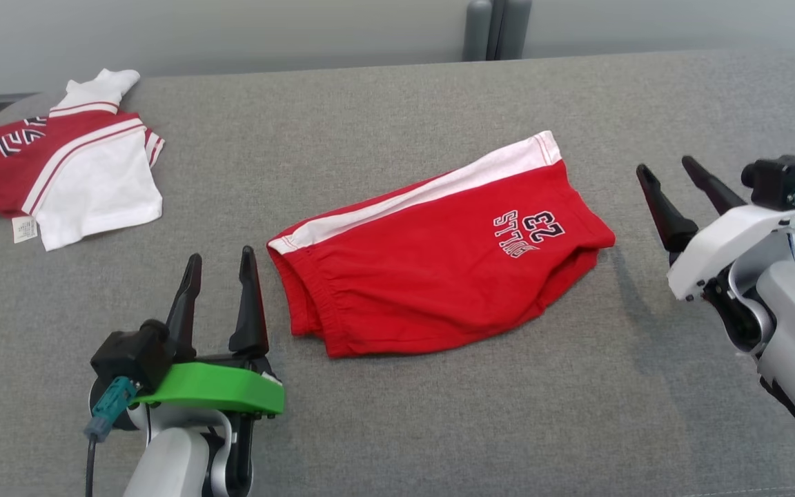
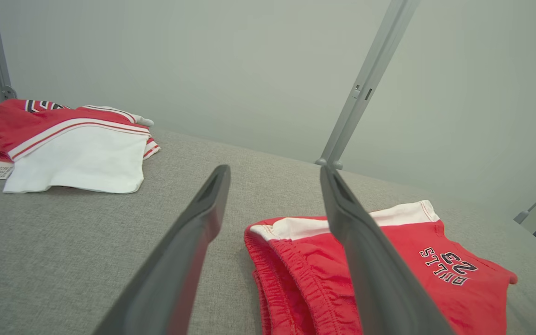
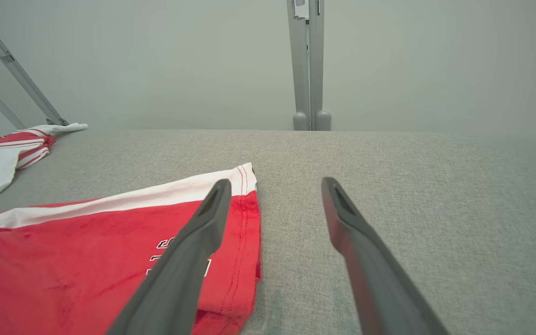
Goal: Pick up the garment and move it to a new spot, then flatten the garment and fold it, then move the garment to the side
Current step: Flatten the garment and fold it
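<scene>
The red shorts point(image 1: 439, 255) lie folded in the middle of the grey fabric surface point(image 1: 397, 428), between the two arms. A white stripe runs along their far edge. The gathered waistband points toward the robot's left, and the dark "BULLS 23" print sits near the other end, upside down from the robot's side.

The left gripper point(image 1: 221, 257), on its green mount, sits just beside the waistband end, a little nearer the robot. Its two dark fingers are spread apart with nothing between them. In the left wrist view one finger crosses in front of the red cloth, but I cannot tell whether it touches.

The right gripper point(image 1: 664, 166) is off the shorts' right end, clear of the cloth. Its fingers are also parted and empty, pointing toward the far side.

At the far left corner lies a red and white jersey point(image 1: 66, 166), well apart from the shorts, with a white tag point(image 1: 24, 228) sticking out at its near edge. A grey post point(image 1: 497, 27) stands behind the surface.
</scene>
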Tool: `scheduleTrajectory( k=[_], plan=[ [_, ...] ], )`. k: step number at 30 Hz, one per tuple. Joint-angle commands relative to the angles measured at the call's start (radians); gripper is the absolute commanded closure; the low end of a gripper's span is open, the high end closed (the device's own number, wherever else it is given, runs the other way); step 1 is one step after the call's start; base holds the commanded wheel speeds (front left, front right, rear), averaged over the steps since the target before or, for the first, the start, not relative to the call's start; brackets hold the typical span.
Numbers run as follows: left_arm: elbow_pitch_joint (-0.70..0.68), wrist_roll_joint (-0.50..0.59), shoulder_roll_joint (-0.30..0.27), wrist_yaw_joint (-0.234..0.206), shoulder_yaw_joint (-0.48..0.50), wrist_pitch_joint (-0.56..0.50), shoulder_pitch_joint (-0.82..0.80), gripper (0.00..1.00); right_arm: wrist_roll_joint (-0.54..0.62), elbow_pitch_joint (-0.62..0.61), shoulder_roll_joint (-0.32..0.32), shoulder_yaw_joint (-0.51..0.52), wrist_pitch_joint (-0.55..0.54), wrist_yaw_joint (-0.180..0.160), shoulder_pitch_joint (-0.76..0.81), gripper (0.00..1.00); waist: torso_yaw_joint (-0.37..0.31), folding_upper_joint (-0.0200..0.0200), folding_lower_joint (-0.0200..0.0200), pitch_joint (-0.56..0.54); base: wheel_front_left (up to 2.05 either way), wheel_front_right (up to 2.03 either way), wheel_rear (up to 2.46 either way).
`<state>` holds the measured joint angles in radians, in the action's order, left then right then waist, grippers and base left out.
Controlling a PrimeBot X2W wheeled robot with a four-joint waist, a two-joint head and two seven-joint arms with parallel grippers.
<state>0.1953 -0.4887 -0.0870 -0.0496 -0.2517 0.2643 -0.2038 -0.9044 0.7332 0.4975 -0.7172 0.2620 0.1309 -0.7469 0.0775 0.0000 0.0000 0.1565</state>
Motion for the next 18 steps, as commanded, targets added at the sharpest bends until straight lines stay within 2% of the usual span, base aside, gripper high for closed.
scheduleTrajectory(
  k=[1, 9, 18],
  plan=[
    [-0.007, 0.012, -0.001, 0.007, 0.017, 0.0, 0.026, 0.0, 0.005, 0.012, -0.001, 0.001, 0.002, 0.0, 0.029, 0.0, -0.022, 0.0, 0.0, -0.05, 0.0, 0.0, 0.0],
    [-0.025, 0.02, 0.021, 0.018, 0.075, 0.0, 0.094, 0.0, -0.012, 0.08, -0.04, 0.008, -0.051, 0.0, 0.067, 0.0, 0.025, 0.0, 0.0, -0.072, 0.0, 0.0, 0.0],
    [-0.035, 0.028, 0.032, 0.039, 0.073, 0.0, 0.086, 0.0, -0.07, 0.195, -0.072, 0.046, -0.147, 0.0, 0.021, 0.0, 0.118, 0.0, 0.0, -0.025, 0.0, 0.0, 0.0]
  ],
)
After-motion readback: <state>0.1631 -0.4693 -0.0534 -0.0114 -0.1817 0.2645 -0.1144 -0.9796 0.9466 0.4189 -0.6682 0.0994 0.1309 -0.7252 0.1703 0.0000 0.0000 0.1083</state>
